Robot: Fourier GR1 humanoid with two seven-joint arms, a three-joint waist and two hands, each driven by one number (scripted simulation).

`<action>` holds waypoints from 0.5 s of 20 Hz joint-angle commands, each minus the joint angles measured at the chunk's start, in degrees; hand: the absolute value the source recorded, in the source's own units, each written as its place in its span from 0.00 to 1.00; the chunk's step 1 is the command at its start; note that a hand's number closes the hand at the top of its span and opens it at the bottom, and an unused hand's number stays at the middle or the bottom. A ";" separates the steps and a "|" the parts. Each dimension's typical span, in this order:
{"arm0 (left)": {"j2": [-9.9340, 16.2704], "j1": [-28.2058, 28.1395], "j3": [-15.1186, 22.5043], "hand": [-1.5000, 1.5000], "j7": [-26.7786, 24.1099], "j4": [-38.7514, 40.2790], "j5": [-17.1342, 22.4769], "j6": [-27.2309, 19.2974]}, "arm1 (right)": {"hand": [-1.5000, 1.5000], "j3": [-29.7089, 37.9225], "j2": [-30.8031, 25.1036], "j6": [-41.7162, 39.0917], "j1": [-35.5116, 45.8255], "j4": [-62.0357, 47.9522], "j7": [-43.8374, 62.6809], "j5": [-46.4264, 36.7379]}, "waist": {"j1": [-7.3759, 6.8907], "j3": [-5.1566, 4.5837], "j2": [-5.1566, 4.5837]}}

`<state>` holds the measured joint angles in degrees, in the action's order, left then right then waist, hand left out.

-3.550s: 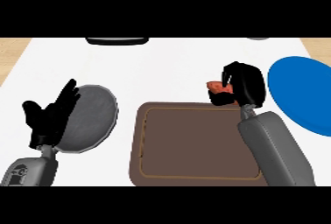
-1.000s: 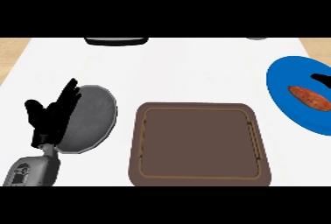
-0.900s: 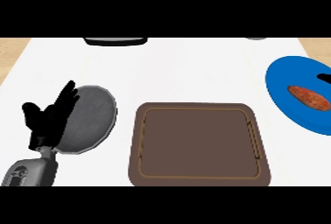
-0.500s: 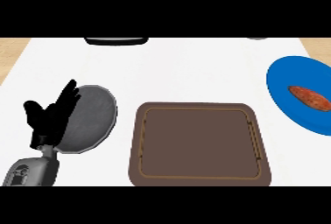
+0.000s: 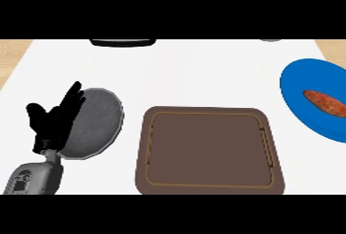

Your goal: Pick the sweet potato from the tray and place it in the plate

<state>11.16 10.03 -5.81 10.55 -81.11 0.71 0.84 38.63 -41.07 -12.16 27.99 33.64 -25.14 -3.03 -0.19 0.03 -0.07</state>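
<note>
- One sweet potato lies on the blue plate, right of the tray
- My left hand rests left of the tray, fingers relaxed, holding nothing
- I judge the placing done; nothing more needed

My white counter top w/ tan wood edges carries a brown rectangular tray front-centre, a grey round plate just left of it, a blue round plate at far right, and a dark object at the back edge.

No readable text or markings.
</note>
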 commanded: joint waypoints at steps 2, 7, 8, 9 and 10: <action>0.04 0.19 0.03 0.50 0.11 -0.59 -0.83 -0.11 | 0.00 0.61 -3.91 -0.61 -1.07 -9.03 -8.34 0.23 | -0.48 0.07 -0.18; 0.98 2.64 -2.14 0.50 -2.04 4.40 0.41 1.78 | 0.00 -1.07 -4.72 -0.84 -3.23 -8.46 -6.77 1.18 | -0.09 0.02 -0.10; 0.58 -2.35 -1.30 0.50 -2.55 0.90 0.64 2.58 | 0.00 -1.75 -4.74 0.28 -4.19 -9.15 -8.85 -0.21 | -0.36 0.04 -0.09; -0.71 -0.75 -0.53 0.50 -2.20 1.43 -0.83 0.58 | 0.00 -1.55 -5.94 -0.17 -2.84 -5.39 -2.15 1.98 | 0.00 -0.02 0.03; -0.07 -0.67 -0.19 0.50 -1.07 -0.79 0.07 2.19 | 0.00 -1.50 -7.35 -0.81 -3.31 -11.75 -7.84 0.35 | -0.42 0.06 -0.12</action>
<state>11.17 9.76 -6.48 9.30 -80.47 0.66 2.11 37.64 -45.93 -12.77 24.92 26.24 -31.02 -2.15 -0.39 0.05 -0.13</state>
